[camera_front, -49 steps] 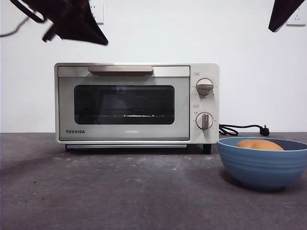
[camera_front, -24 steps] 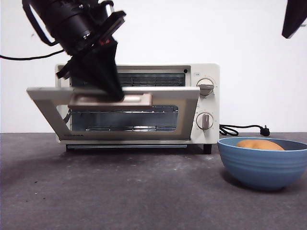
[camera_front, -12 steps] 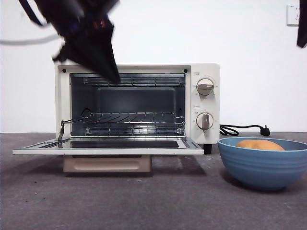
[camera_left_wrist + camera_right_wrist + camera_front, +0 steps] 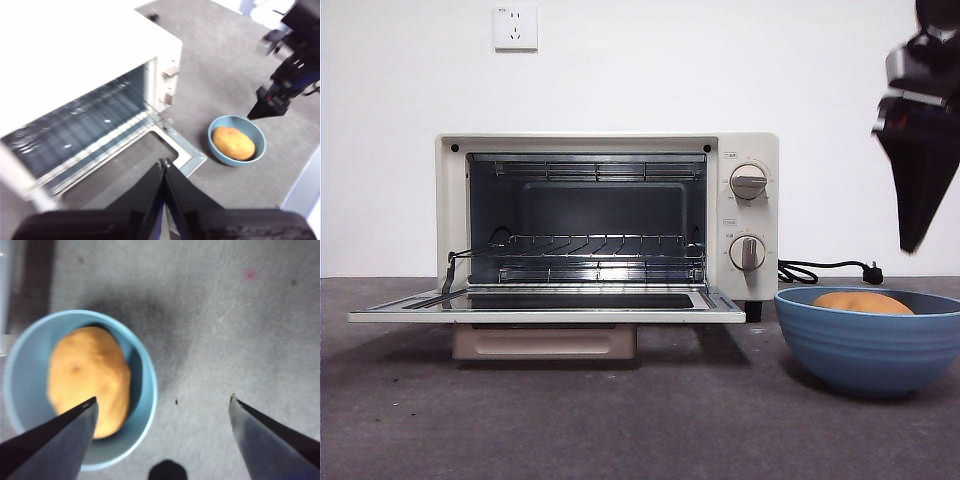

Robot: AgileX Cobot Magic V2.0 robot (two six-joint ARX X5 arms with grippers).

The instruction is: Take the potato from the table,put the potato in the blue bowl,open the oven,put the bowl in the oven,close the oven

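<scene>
While no brand lettering can be read with the door folded down, tiny unreadable labels sit above each of the two round knobs [image 4: 748, 181] on the cream toaster oven [image 4: 742, 150]. Nearest in the front view, at about four o'clock, stands one blue bowl [image 4: 865, 345] on the dark grey table [image 4: 570, 420], and the single tan-orange potato [image 4: 862, 301] lies inside it. The right gripper [image 4: 910, 245] hangs just above the bowl's far-right rim, not touching — its jaws are spread wide, and in its wrist view one tip crosses the bowl's rim by the potato while the other is over bare table. Behind, at nine o'clock from the bowl, the oven door [image 4: 545, 310] lies flat open with its beige handle [image 4: 545, 343] beneath, and one wire rack [image 4: 590, 247] shows inside. A black cord [image 4: 825, 270] trails at the oven's right. One white wall socket [image 4: 515, 27] sits at eleven o'clock. The left gripper [image 4: 164, 164] is high above the open door — jaws pressed together, empty.
</scene>
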